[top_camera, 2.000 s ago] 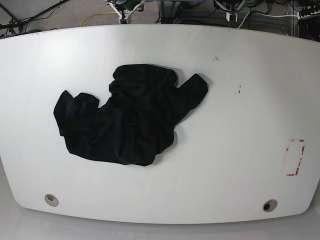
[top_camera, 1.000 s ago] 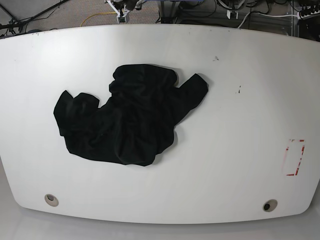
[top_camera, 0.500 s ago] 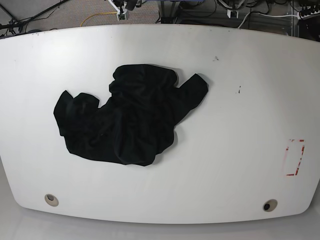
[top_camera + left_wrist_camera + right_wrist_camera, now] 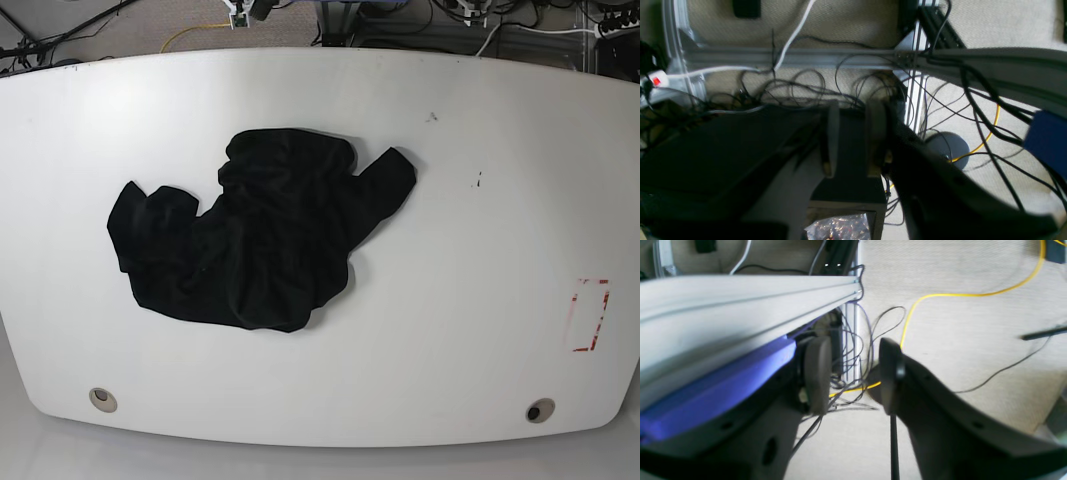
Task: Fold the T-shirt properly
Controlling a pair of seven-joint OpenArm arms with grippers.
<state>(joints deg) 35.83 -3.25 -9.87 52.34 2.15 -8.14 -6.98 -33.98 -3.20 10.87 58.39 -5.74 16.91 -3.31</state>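
The T-shirt point(image 4: 255, 235) is plain black cloth, lying crumpled in a heap on the white table point(image 4: 480, 270), left of centre, with one sleeve sticking out at the upper right. Neither gripper is near it. In the left wrist view my left gripper point(image 4: 853, 140) hangs over cables and carpet, its fingers point(image 4: 830, 140) a little apart with nothing between them. In the right wrist view my right gripper point(image 4: 853, 373) is open and empty above the floor, beside an aluminium rail point(image 4: 740, 303).
A red tape rectangle point(image 4: 588, 315) marks the table's right side. Two round holes point(image 4: 101, 399) point(image 4: 540, 411) sit near the front edge. Beyond the far edge are frame rails, tangled cables point(image 4: 800, 90) and a yellow cable point(image 4: 957, 295) on carpet.
The T-shirt has not moved. The bits of arm hardware at the top edge of the base view have drawn back further out of frame.
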